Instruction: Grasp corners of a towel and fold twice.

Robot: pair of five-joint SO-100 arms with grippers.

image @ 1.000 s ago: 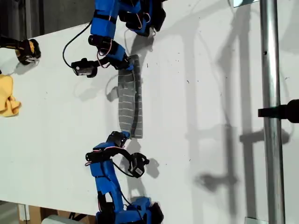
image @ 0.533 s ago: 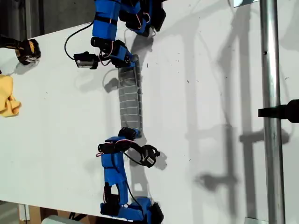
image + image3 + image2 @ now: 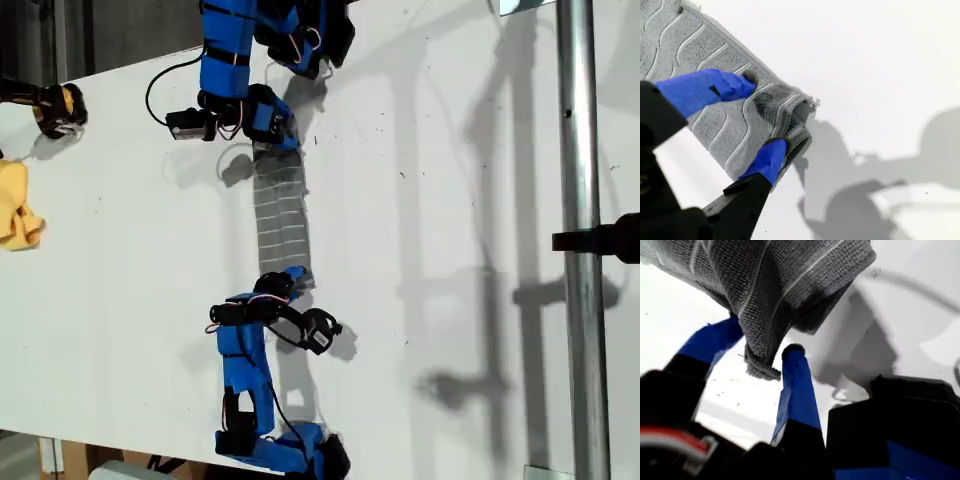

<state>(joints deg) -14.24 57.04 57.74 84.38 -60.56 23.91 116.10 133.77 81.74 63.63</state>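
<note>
Jaws of my first gripper [image 3: 762,352] are opening around a bunched corner [image 3: 762,369] of the grey white-striped fabric towel [image 3: 780,280], which hangs off the white tabletop [image 3: 670,305]. My second gripper [image 3: 762,115] has its jaws opening across another doubled-over corner [image 3: 799,107], low to the table.

- In the exterior view the towel [image 3: 280,210] is a narrow strip strung between the two blue arms. It sits well apart from the upright steel pole [image 3: 575,200], on the side away from it.
- The crumpled yellow cloth [image 3: 18,205] lies farther from the pole again, untouched.

Risks, as I judge them:
- The first gripper is opening and letting go of its small tuft.
- At the second grip the layers look loosely stacked, and one may slip out and open the fold.
- Uneven lowering would lay the strip down skewed.
</note>
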